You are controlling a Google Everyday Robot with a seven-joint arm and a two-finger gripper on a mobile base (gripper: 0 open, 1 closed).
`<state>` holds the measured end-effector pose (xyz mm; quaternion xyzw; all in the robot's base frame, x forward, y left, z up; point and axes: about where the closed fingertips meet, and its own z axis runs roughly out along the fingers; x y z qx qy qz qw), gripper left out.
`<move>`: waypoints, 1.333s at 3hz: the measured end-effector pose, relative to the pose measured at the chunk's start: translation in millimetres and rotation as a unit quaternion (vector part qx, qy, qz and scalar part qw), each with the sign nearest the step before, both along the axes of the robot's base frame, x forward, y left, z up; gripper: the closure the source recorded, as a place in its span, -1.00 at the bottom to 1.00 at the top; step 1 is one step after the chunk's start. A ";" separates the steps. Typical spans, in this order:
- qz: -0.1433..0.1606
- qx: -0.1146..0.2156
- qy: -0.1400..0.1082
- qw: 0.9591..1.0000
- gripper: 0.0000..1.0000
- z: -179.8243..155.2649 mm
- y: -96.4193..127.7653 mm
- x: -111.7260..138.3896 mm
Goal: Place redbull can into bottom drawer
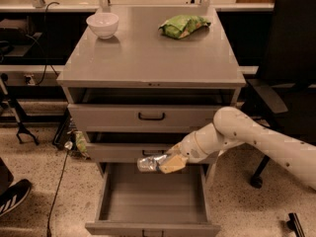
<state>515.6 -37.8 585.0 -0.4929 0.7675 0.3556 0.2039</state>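
While the grey cabinet (148, 58) fills the middle of the view, its bottom drawer (153, 227) stands pulled right out toward the camera, plain grey inside. My arm (256, 139) comes in from the right side of the view, white and angled down across the cabinet's front. Up on the cabinet top, a green bag (183, 25) lies at the back right and a white bowl (102, 24) sits at the back left, well apart from each other and far from my hand. Now the gripper (170, 163): it hangs in front of the middle drawer (118, 152), over the rear part of the open bottom drawer. It's clamped on the redbull can (148, 163), and the can lies roughly on its side, its silver body sticking out past my fingers toward the left of the view. The can is up in the air above the drawer, touching neither its floor nor its walls.
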 end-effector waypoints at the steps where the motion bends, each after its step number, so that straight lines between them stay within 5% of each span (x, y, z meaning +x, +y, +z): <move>1: 0.026 -0.011 0.022 0.999 1.00 -35.0 3.1 -8.2; 2: 0.046 -0.047 0.047 0.997 1.00 -76.9 1.7 -11.7; 3: 0.031 -0.061 0.050 0.996 1.00 -120.3 -11.1 -4.0; 4: 0.031 -0.061 0.050 0.996 1.00 -120.3 -11.1 -4.0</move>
